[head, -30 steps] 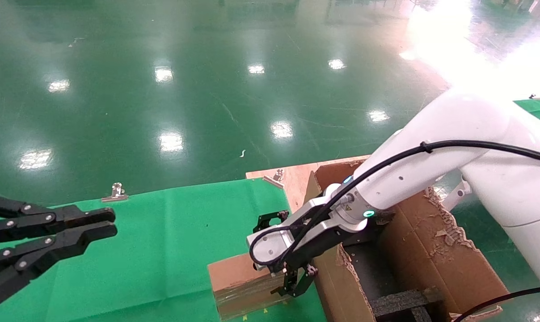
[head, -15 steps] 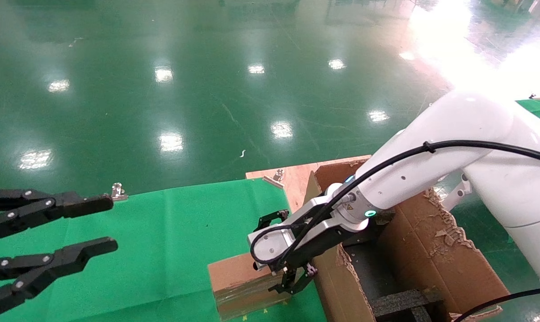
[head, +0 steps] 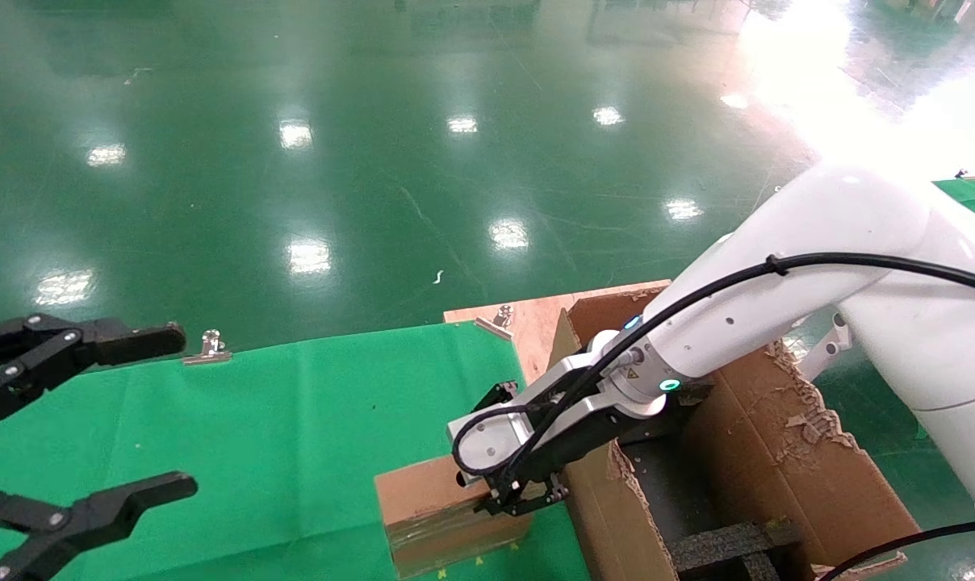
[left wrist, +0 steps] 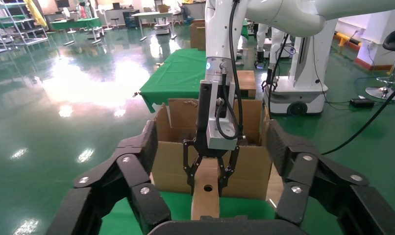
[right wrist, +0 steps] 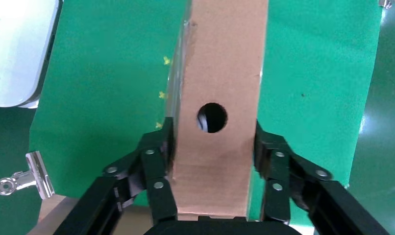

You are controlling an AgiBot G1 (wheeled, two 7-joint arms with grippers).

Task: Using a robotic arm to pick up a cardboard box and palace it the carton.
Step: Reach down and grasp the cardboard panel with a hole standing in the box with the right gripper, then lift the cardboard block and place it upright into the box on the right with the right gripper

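Observation:
The cardboard box (head: 423, 504) is small and brown, with clear tape on one face and a round hole, and stands on the green cloth beside the carton (head: 778, 452). The white robotic arm's right gripper (head: 513, 500) is closing on it, one finger at each side of its narrow end. The right wrist view shows the box (right wrist: 220, 73) running away between both fingers of that gripper (right wrist: 213, 142). In the left wrist view the box (left wrist: 206, 193) stands in front of the carton (left wrist: 178, 115). My left gripper (head: 177, 410) hangs open at the far left, apart from the box.
The green cloth (head: 294, 420) covers the table, held by metal clips (head: 209, 347) at its far edge. A bare wooden board (head: 528, 319) lies under the carton. The carton has ragged flaps and black foam inserts (head: 721, 541). Glossy green floor lies beyond.
The left gripper's fingers have spread from shut to wide open. The right gripper's fingers have drawn in toward the cardboard box's sides. The box has not moved.

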